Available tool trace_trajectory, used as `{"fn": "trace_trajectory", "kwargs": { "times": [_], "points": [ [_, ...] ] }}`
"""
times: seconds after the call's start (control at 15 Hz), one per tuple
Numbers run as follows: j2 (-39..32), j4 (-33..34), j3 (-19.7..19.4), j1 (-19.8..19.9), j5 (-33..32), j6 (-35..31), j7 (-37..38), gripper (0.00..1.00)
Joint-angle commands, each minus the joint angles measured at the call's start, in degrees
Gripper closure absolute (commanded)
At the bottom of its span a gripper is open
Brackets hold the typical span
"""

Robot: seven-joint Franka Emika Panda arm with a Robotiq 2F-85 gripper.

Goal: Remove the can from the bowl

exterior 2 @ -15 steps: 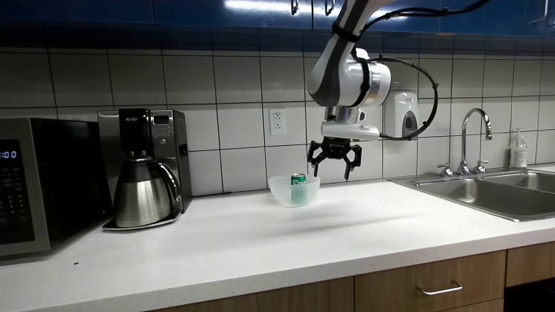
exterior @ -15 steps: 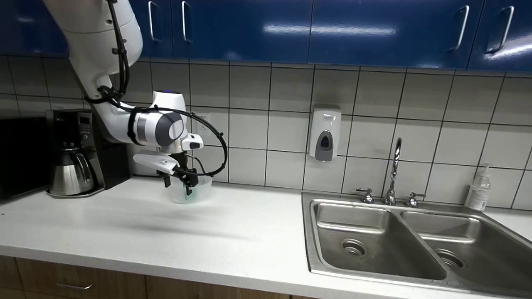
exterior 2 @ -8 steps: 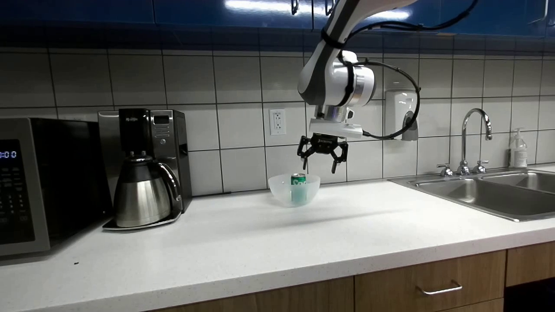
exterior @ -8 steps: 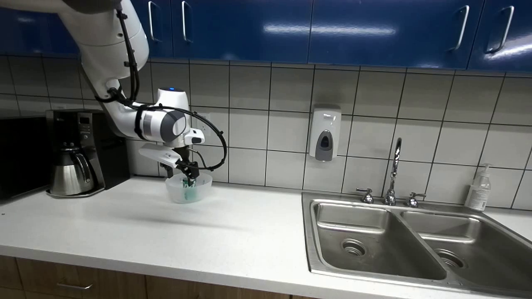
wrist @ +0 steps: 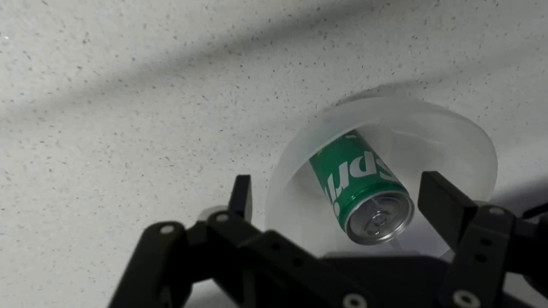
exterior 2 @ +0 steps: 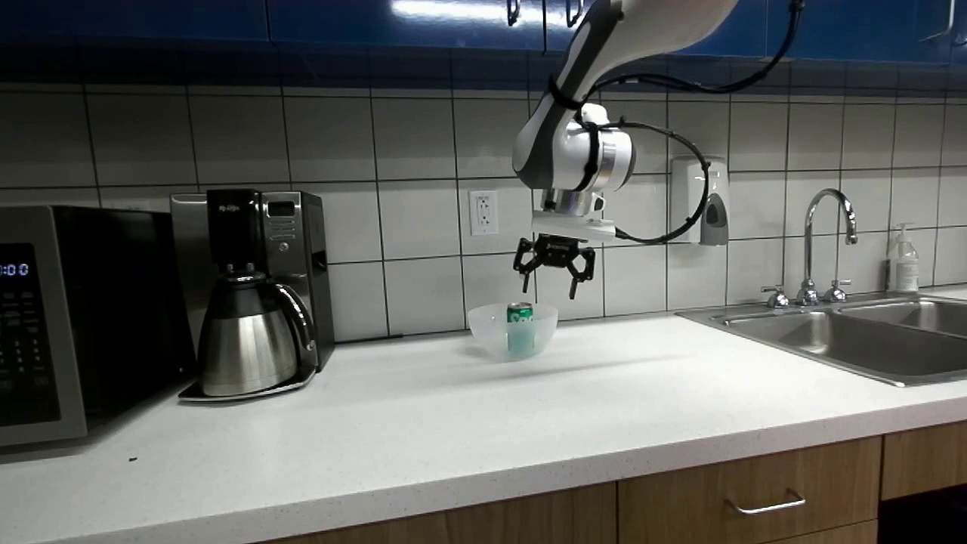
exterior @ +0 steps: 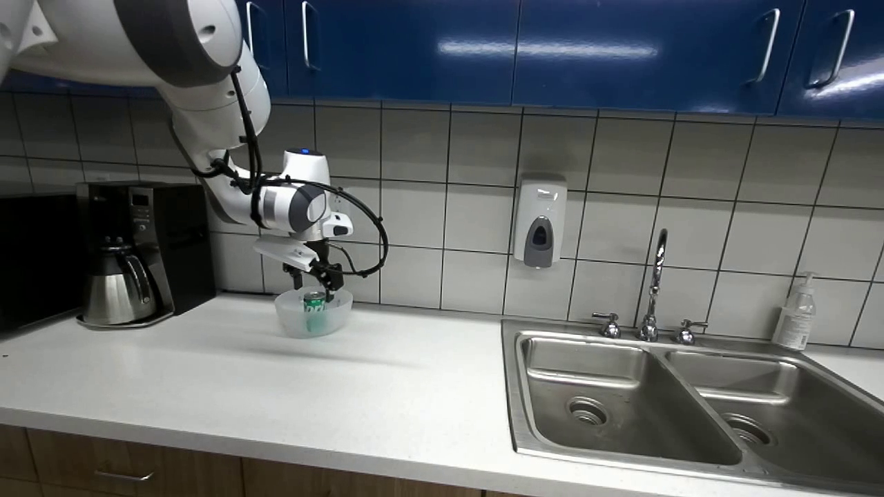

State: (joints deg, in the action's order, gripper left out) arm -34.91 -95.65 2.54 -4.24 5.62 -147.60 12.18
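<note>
The green can (exterior 2: 520, 313) stands upright in the translucent whitish bowl (exterior 2: 487, 332) on the counter near the back wall. The can (exterior: 314, 304) and bowl (exterior: 293, 321) also show in an exterior view. My gripper (exterior 2: 550, 291) is open and empty, above the bowl and a little right of the can in this view. It also shows just over the bowl's rim in an exterior view (exterior: 313, 288). In the wrist view, the can (wrist: 355, 175) appears between the wide-apart fingers, its lid nearer the right finger (wrist: 445, 205); neither touches it.
A coffee maker (exterior 2: 249, 332) and a microwave (exterior 2: 113, 317) stand left of the bowl. The tiled wall (exterior 2: 419, 295) is close behind it. The steel sink (exterior: 514, 386) lies to the right, with a soap dispenser (exterior: 541, 221) on the wall.
The open gripper has moved farther back and slightly up, rightward in an exterior view and leftward in an exterior view, closer over the can. Can and bowl have not moved.
</note>
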Motion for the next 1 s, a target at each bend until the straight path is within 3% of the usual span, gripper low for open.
{"fn": "trace_trajectory", "kwargs": {
  "times": [0.0,0.93],
  "points": [
    [-5.1,10.4,-0.6,-1.1,-0.2,6.8,0.6,0.00],
    [-20.2,33.8,-3.2,-4.6,-2.4,17.4,3.7,0.00]
  ]
}}
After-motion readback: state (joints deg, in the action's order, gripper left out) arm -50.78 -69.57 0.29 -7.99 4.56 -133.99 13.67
